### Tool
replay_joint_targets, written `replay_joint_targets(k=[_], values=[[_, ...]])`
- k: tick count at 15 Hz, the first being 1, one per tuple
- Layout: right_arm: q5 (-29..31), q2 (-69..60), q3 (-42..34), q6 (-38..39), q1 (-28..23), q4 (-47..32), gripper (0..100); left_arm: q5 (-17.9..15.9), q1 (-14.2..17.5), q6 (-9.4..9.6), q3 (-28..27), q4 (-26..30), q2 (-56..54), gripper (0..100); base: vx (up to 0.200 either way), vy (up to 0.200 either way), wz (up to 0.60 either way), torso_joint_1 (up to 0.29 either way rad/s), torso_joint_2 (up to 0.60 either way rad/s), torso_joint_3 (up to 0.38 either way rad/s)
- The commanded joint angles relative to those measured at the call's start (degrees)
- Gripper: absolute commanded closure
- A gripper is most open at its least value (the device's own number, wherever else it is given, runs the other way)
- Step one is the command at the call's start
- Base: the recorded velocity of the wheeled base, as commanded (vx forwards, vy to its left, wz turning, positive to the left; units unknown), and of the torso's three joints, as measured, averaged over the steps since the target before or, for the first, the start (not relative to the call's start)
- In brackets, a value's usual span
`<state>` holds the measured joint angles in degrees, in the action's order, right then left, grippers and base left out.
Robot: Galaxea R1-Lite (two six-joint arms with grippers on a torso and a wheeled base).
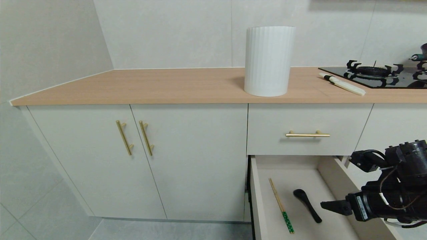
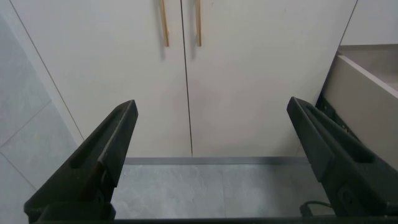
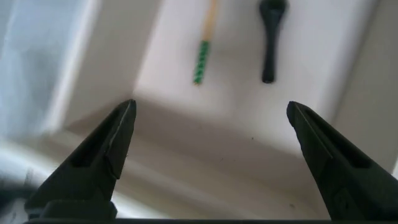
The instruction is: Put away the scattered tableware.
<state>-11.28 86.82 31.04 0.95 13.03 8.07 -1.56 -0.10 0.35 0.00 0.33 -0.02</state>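
**Right gripper** (image 3: 209,104): black, two-fingered; fingers spread wide with nothing between them; held above the front part of the open drawer, by its right wall

**Left gripper** (image 2: 211,101): black, two-fingered; fingers likewise spread apart and empty; held low, facing a pair of cream cabinet doors (image 2: 249,87), with grey tiled floor (image 2: 205,193) beneath

**Item 1:** pair of slim wooden chopsticks with green patterned ends (image 1: 281,210); lying side by side on the drawer bottom near its left wall, green ends toward the drawer front

**Item 2:** glossy black spoon (image 1: 307,205); lying flat in the same drawer, just beside the chopsticks on their right and apart from them; bowl toward the cabinet, handle toward the front

**Item 3:** long cream-coloured utensil with a dark band near one end (image 1: 342,84); lying on the countertop between the canister and the hob, its dark-banded end at the hob's edge

**Storage:** pale cream pull-out drawer (image 1: 258,200), the lower of two, pulled open; above it a closed cream upper drawer with a horizontal brass bar handle (image 1: 307,135)

**Surroundings:**
- light wooden countertop (image 1: 166,86)
- tall white ribbed cylindrical canister (image 1: 269,61), upright near the counter's front edge
- black glass gas hob with black pan supports (image 1: 373,75) at the counter's right end
- vertical brass bar handles on the cabinet doors to the left of the drawers
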Motion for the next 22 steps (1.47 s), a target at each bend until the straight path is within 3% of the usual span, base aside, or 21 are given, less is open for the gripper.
replay_joint_targets(k=[1, 7, 9, 13, 17, 22], values=[[-0.15, -4.29, 0.08, -1.39, 1.56, -1.92, 0, -0.02, 0.01, 0.00, 0.00, 0.02, 0.02, 0, -0.200, 0.000, 0.00, 0.002, 0.01, 0.002], [-0.50, -4.03, -1.77, -7.98, 4.81, -7.89, 0, -0.02, 0.01, 0.00, 0.00, 0.02, 0.02, 0, -0.200, 0.000, 0.00, -0.001, 0.00, 0.002], [-0.50, -2.71, -1.68, -11.59, 5.86, -12.90, 0, -0.02, 0.01, 0.09, 0.00, 0.02, 0.02, 0, 0.000, 0.000, 0.00, 0.000, 0.00, 0.000], [0.99, 4.41, -0.10, -10.71, 7.36, -13.52, 0, -0.02, 0.01, 0.09, 0.00, 0.02, 0.02, 0, 0.000, 0.000, 0.00, 0.000, 0.00, 0.000], [10.49, 13.37, 5.88, 5.11, 9.56, -13.70, 0, -0.02, 0.01, 0.09, 0.00, 0.02, 0.02, 0, 0.000, 0.000, 0.00, 0.000, 0.00, 0.000], [13.83, 17.50, 11.59, 15.57, 11.14, -15.28, 0, -0.02, 0.01, 0.09, 0.00, 0.02, 0.02, 0, 0.000, 0.000, 0.00, 0.000, 0.00, 0.000]])
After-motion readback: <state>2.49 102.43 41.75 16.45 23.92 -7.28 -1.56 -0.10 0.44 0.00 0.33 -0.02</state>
